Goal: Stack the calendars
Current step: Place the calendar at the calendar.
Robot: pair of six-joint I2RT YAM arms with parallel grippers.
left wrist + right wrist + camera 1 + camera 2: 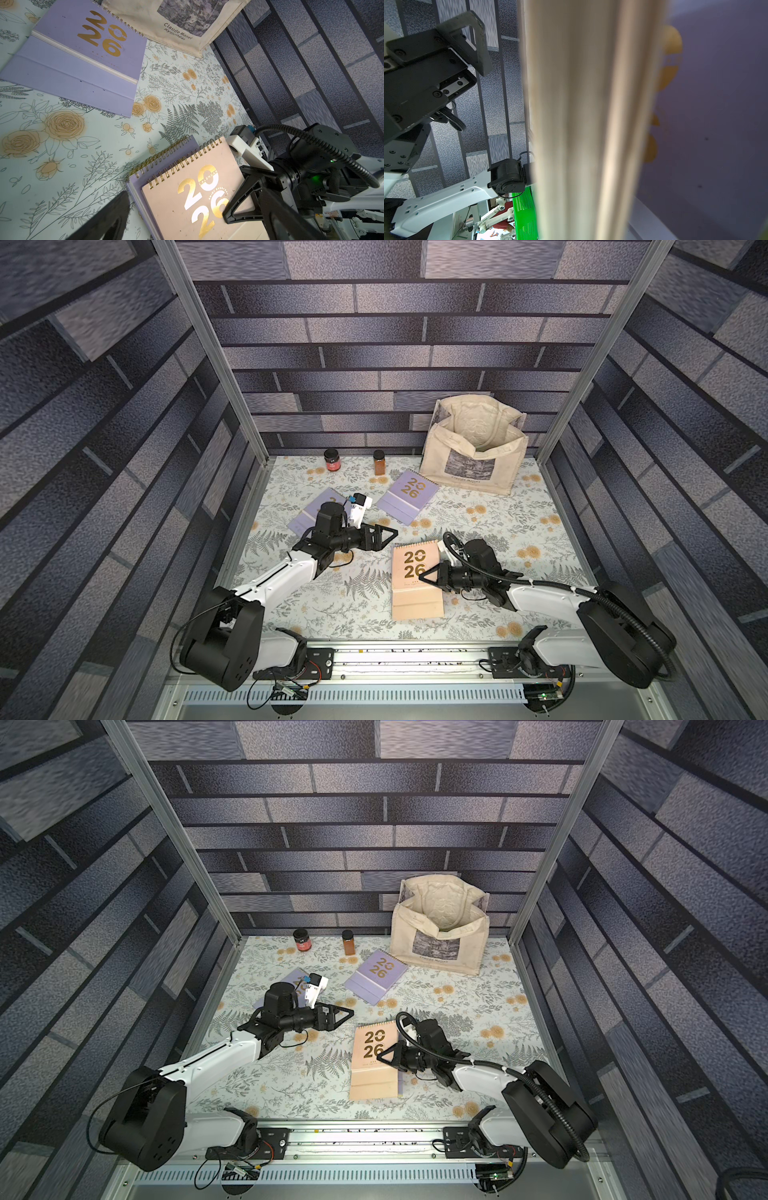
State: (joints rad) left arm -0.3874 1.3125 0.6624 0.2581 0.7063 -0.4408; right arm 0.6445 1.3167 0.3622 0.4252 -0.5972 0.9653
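Lilac calendar (pixel 302 522) half hidden under L arm (pixel 286 572).

Both top views looking steeply down over tabletop (pixel 519 585) from near edge, sharing whole scene. Left wrist view looking down over calendars, tote bag (pixel 187 22) at top edge. Right wrist view crowding blurred calendar (pixel 581 124).

Top calendar (pixel 417 572) on lower calendar (pixel 178 152), near front; tote bag (pixel 473 456) behind.

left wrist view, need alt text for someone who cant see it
A peach 2026 calendar lies on a lilac calendar on a floral tabletop, with the shut right gripper over its cover. A second lilac calendar lies apart, beside a cream tote bag.
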